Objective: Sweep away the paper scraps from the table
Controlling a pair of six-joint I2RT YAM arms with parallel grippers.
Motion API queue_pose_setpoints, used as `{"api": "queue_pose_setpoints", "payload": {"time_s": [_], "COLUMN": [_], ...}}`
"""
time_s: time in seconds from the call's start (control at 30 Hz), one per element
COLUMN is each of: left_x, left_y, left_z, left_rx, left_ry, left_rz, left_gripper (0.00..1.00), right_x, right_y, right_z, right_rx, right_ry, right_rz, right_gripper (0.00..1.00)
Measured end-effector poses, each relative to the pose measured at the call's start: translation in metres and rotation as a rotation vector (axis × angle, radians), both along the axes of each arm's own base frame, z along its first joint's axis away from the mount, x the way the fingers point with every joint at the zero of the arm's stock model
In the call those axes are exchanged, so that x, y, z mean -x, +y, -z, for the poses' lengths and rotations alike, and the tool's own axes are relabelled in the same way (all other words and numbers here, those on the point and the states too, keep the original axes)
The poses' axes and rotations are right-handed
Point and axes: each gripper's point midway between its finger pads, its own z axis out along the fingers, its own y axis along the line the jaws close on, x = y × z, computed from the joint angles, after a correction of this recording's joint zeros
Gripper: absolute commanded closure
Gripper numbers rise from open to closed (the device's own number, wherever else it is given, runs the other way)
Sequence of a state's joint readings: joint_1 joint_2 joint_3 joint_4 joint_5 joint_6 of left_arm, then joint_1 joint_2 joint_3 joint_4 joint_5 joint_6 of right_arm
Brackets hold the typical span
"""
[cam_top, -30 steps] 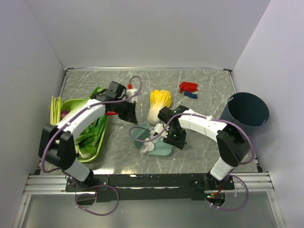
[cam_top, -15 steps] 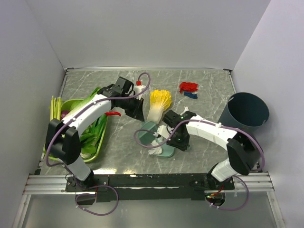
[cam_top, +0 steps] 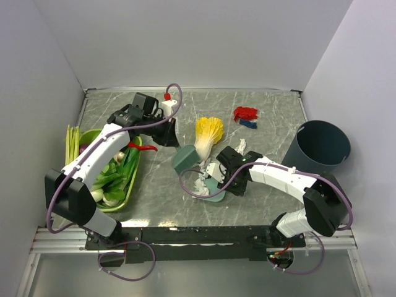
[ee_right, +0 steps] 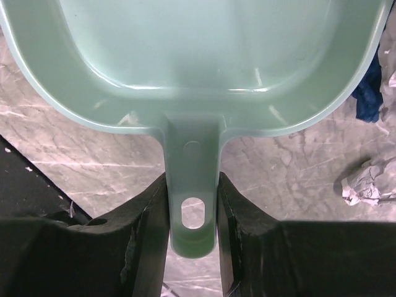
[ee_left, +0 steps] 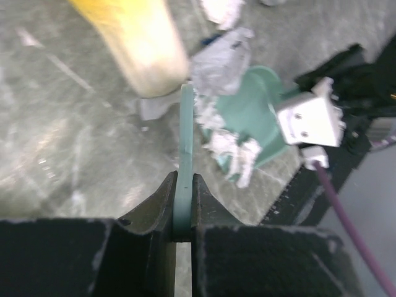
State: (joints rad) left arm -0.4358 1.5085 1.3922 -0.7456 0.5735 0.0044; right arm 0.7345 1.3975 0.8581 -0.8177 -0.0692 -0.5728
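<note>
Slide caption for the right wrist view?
Right gripper clamps the mint-green dustpan's handle over the marble table; a white paper scrap and a blue scrap lie at right.

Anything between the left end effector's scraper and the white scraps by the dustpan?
Nothing visible does. The scraper in the left end effector stands right beside the white scraps at the dustpan; the cabbage lies on its other side, not between them.

On the one table [cam_top: 272, 198]: one napa cabbage [cam_top: 207, 131], one red chili pepper [cam_top: 137, 147], one green tray [cam_top: 124, 205], one dark bin [cam_top: 323, 145], one pale green dustpan [cam_top: 213, 197], one green scraper [cam_top: 184, 159]. Paper scraps [cam_top: 201, 184]: one red wad [cam_top: 245, 112], one blue wad [cam_top: 249, 124], and at least three white wads [cam_top: 240, 146], the heap by the dustpan too bunched for an exact tally.
</note>
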Motion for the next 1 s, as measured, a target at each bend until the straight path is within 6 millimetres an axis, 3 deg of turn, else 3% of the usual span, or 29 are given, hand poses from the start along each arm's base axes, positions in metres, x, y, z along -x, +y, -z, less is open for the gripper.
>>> {"api": "queue_pose_setpoints", "payload": {"time_s": [0.23, 0.5, 0.67, 0.83, 1.0], "left_x": [-0.018, -0.035, -0.032, -0.019, -0.010], "left_y": [0.017, 0.028, 0.031, 0.020, -0.008], "left_z": [0.004, 0.009, 0.030, 0.059, 0.056], "left_rx": [-0.059, -0.141, -0.165, -0.170, -0.118], "left_ry": [-0.053, -0.150, -0.134, -0.087, -0.112], "left_rz": [-0.068, -0.083, -0.078, -0.034, 0.045], "left_gripper": [0.99, 0.99, 0.99, 0.99, 0.99], "right_x": [0.010, 0.039, 0.047, 0.042, 0.031], "right_y": [-0.003, -0.030, -0.037, -0.032, -0.022], "right_z": [0.001, -0.002, -0.007, -0.007, -0.010], "right_rx": [0.007, 0.109, 0.154, 0.178, 0.175], "right_ry": [0.045, 0.161, 0.212, 0.239, 0.238], "right_rz": [0.000, 0.003, 0.023, 0.039, 0.048], "right_gripper": [1.00, 1.00, 1.00, 1.00, 1.00]}}
